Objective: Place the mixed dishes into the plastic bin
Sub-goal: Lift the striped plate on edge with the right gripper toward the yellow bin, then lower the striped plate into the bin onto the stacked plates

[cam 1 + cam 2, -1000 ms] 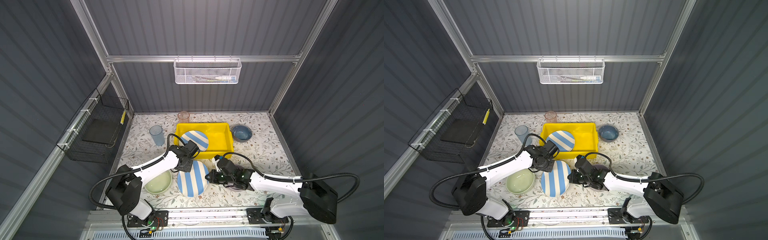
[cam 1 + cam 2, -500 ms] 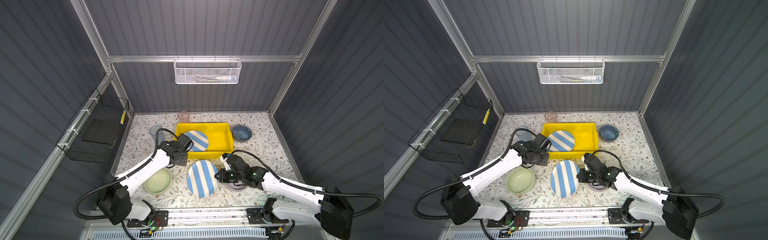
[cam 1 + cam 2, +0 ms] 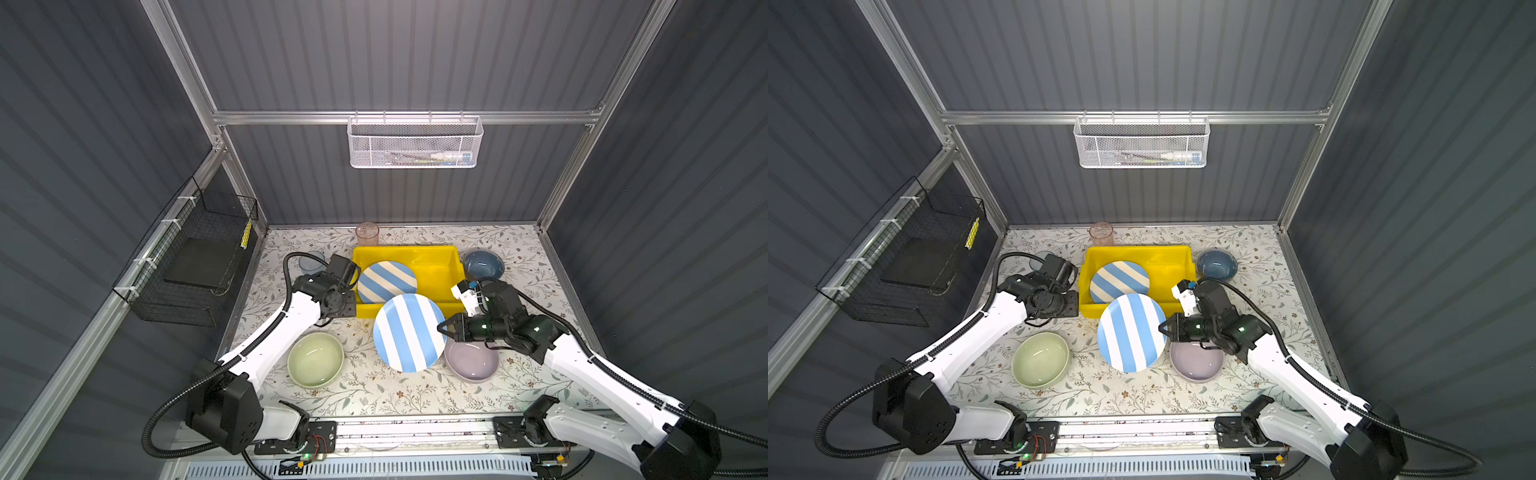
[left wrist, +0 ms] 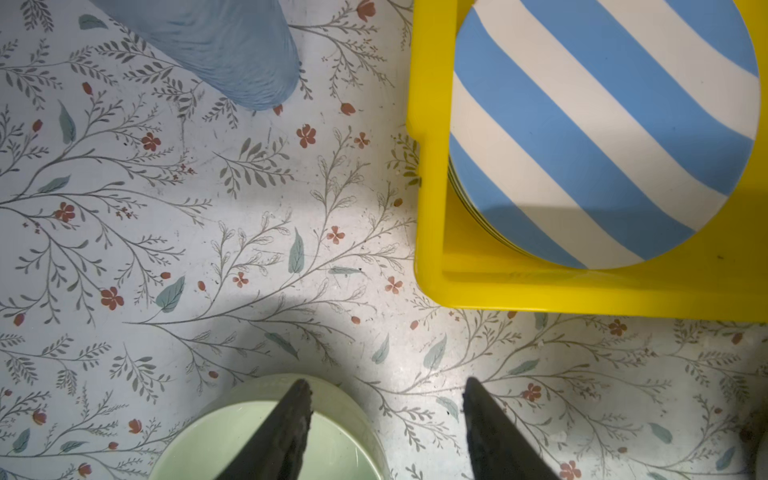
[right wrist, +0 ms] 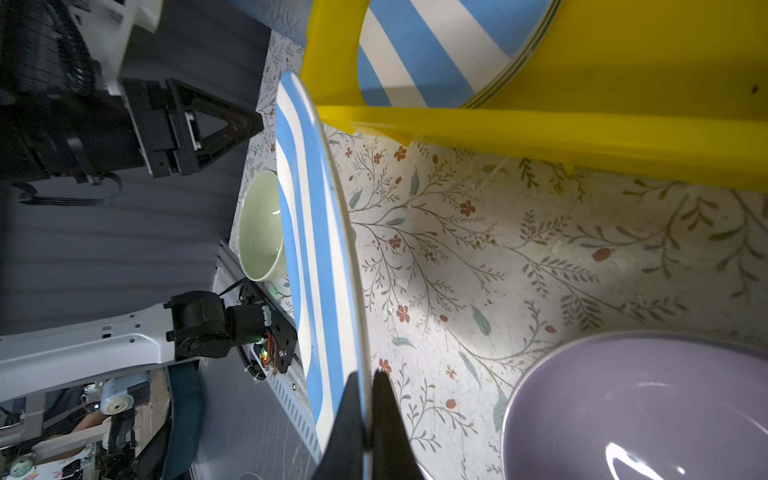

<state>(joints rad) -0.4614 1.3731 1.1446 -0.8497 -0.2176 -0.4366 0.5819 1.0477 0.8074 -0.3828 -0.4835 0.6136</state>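
Right now my right gripper (image 5: 365, 382) is pinched tight on the thin rim of a round, glossy plate with broad blue and white stripes (image 5: 316, 232). The black tapered fingertips (image 5: 386, 415) press its two faces. I hold the plate tilted, and in both top views its far edge (image 3: 409, 332) overlaps the near wall of the bright yellow rectangular plastic bin (image 3: 436, 249). I cannot tell whether plate and wall touch. Just under my right wrist sits a smooth lilac bowl (image 3: 473, 365), round and shallow, on the floral-printed table cover (image 3: 374, 395).

My left gripper (image 4: 386, 386) hangs with its dark, rough-faced fingers (image 4: 286, 428) apart and nothing between them. It is above the table cover, just outside the bin's left wall, with one fingertip over the rim of a pale green glazed bowl (image 4: 266, 436).

Inside the bin lies a second blue-and-white striped plate (image 4: 602, 124), flat on top of a stack of thin plate edges. A ribbed translucent blue tumbler (image 4: 216, 41) stands left of the bin, a pinkish translucent tumbler (image 3: 367, 234) behind it, and a deep blue bowl (image 3: 483, 264) to its right.
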